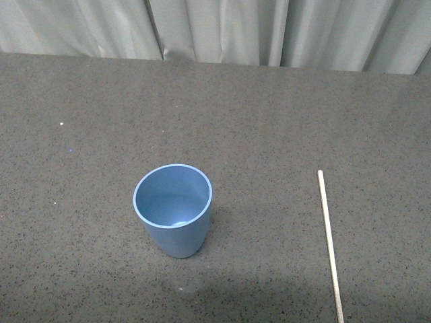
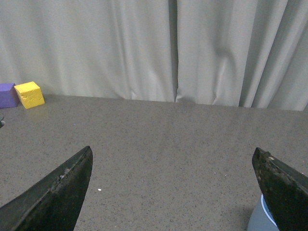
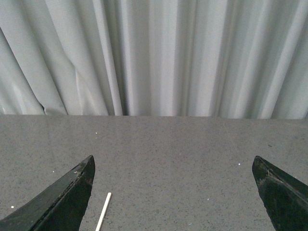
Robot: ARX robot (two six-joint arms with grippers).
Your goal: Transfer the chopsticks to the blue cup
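Note:
The blue cup (image 1: 174, 208) stands upright and empty on the dark speckled table in the front view. A thin cream chopstick (image 1: 330, 243) lies flat on the table to the cup's right, running toward the near edge. Neither arm shows in the front view. My left gripper (image 2: 173, 192) is open and empty; a piece of the cup (image 2: 262, 220) shows beside one of its fingertips. My right gripper (image 3: 173, 192) is open and empty; the far end of the chopstick (image 3: 103, 213) lies on the table beside one of its fingertips, not touching it.
Pale curtains (image 1: 269, 30) hang behind the table's far edge. In the left wrist view a yellow block (image 2: 30, 94) and a purple block (image 2: 6, 95) sit at the far edge of the table (image 2: 159, 139).

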